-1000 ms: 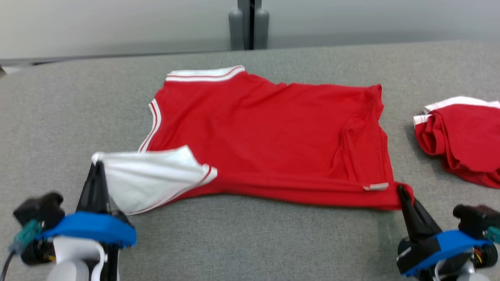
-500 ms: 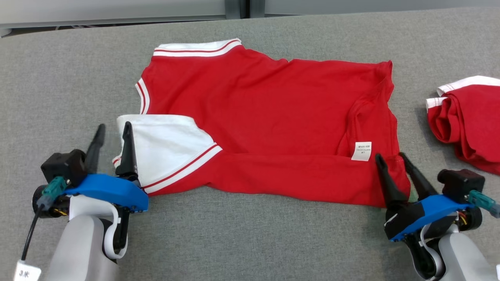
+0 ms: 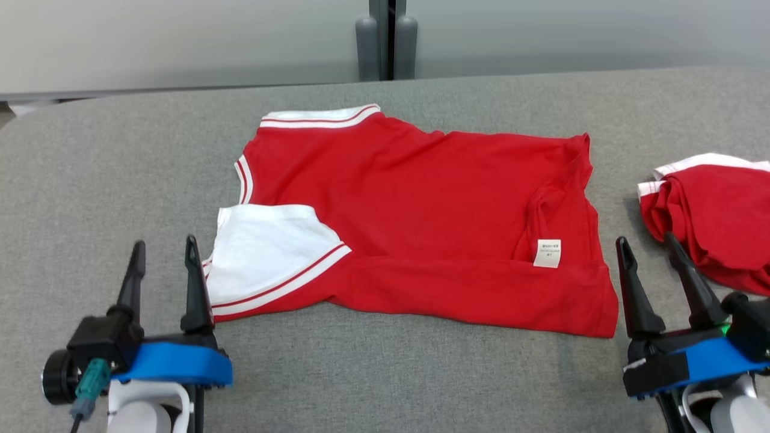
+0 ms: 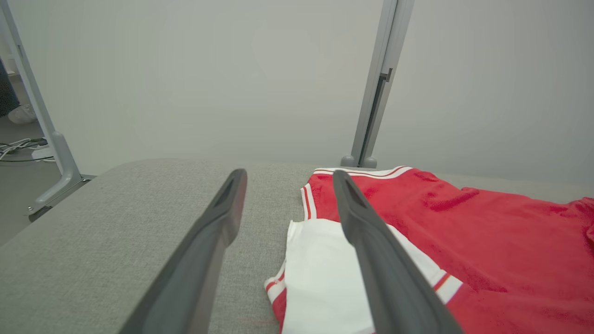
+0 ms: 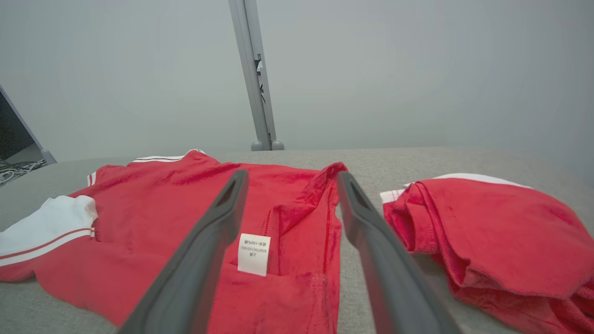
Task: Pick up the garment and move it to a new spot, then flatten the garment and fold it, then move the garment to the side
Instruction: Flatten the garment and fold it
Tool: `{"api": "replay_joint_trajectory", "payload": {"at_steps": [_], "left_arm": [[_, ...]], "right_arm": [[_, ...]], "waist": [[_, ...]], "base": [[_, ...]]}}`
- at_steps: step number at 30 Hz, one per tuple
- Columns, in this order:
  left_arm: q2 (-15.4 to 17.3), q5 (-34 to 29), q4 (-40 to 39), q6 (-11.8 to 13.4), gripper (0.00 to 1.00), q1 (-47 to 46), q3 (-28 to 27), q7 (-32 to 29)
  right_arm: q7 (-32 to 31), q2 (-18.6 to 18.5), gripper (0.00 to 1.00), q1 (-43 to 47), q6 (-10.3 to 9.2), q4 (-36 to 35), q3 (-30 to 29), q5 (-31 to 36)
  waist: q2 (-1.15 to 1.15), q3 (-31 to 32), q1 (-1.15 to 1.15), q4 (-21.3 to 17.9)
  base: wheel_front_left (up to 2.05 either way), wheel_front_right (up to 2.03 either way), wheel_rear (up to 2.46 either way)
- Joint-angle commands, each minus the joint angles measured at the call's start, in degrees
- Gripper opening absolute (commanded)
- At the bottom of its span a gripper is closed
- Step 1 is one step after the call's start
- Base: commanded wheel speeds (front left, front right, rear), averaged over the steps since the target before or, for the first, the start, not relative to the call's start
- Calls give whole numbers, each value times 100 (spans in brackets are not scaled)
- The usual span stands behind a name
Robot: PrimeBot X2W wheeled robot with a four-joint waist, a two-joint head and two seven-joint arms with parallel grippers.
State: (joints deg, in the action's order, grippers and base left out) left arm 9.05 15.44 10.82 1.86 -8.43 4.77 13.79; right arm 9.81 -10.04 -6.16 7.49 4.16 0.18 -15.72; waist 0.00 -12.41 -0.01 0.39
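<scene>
Both grippers have let go: a second ago each was pinched shut on a near corner of the shirt [image 3: 421,222], and now the jaws stand wide apart with nothing between them. The raised near edge has dropped. The shirt lies flat on the grey table [image 3: 90,180], roughly centred, folded once, with its white sleeve [image 3: 271,246] turned over the near left corner and a white label [image 3: 547,253] showing near the near right corner.

The left gripper [image 3: 165,242] stands just beside the sleeve's left edge, fingers pointing away from the robot; whether its inner finger touches the cloth I cannot tell. The right gripper [image 3: 646,239] stands just past the shirt's right edge, between it and a second shirt [image 3: 716,216], red and bunched, lying at the table's right.

A grey post [image 3: 385,42] rises behind the table's far edge.

The left wrist view looks between the left gripper [image 4: 288,175] fingers to bare table and the shirt's left edge with the white sleeve, and adds a metal frame leg [image 4: 55,153] and cables [image 4: 18,150] on the floor. The right wrist view, past the right gripper [image 5: 292,175], shows the label [image 5: 253,253] face on, its print too small to read.
</scene>
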Motion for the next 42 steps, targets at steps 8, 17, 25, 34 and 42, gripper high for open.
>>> {"api": "replay_joint_trajectory", "payload": {"at_steps": [8, 17, 25, 34, 42], "left_arm": [[44, 65, -587, 94, 100, 598, 71, -409], [104, 100, -746, 146, 100, 609, 78, -519], [126, 335, -303, -17, 100, 402, 116, -811], [52, 919, 1082, -417, 100, -49, 90, -1252], [-62, 1426, 1742, -763, 17, -341, 217, -1661]], "right_arm": [[-418, 328, 100, 704, 0, -756, -238, 210], [-537, 411, 100, 732, 0, -966, -260, 238], [-652, 387, 100, 619, 0, -657, -161, 155], [-564, 330, 100, 295, 0, 779, -78, -21], [-641, 263, 7, -104, 0, 1569, 222, -327]], "waist": [[0, 198, 1, 10], [0, 137, 1, -22], [0, -135, 1, -57], [0, -569, 1, -102], [0, -623, 1, -118]], "base": [[0, 0, 0], [0, 0, 0], [0, 0, 0], [0, 0, 0], [0, 0, 0]]}}
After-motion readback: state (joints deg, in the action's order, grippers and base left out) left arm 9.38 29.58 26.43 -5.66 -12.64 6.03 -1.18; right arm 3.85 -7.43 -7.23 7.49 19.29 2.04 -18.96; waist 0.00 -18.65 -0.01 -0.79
